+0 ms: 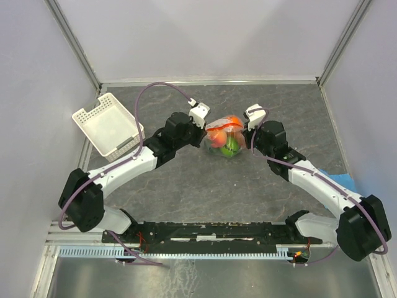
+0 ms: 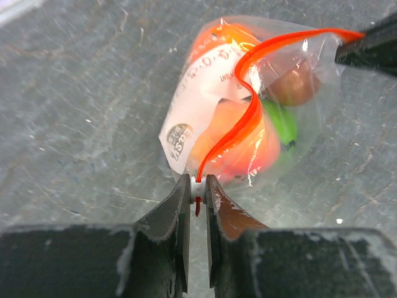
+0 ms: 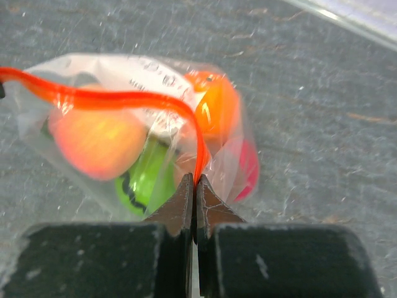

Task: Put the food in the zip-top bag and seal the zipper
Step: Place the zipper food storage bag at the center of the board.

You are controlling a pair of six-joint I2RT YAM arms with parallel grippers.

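grey mottled tabletop [image 1: 186, 192] fills the floor of a pale-walled cell, and we see a white perforated basket [image 1: 107, 127] at its far left, near the wall. toward the far middle lies the zip-top bag [image 1: 224, 139], between the two arms. through its clear plastic we make out the food [image 3: 99, 143]: a peach-orange ball, an orange piece [image 3: 217, 108], a lime green piece [image 3: 146, 180], a pink-red piece [image 3: 249, 167] and a brown one [image 2: 296, 84]. every piece we can see sits inside the bag. the zipper [image 2: 248, 99] runs as a wavy orange-red line across the bag's top. our left gripper [image 2: 197, 186] has its fingers squeezed narrow on one end of the zipper, on a small white piece [image 2: 197, 182] there. our right gripper [image 3: 195, 185] pinches the other end, fingers nearly touching. whether the strip is sealed along its length we cannot tell.
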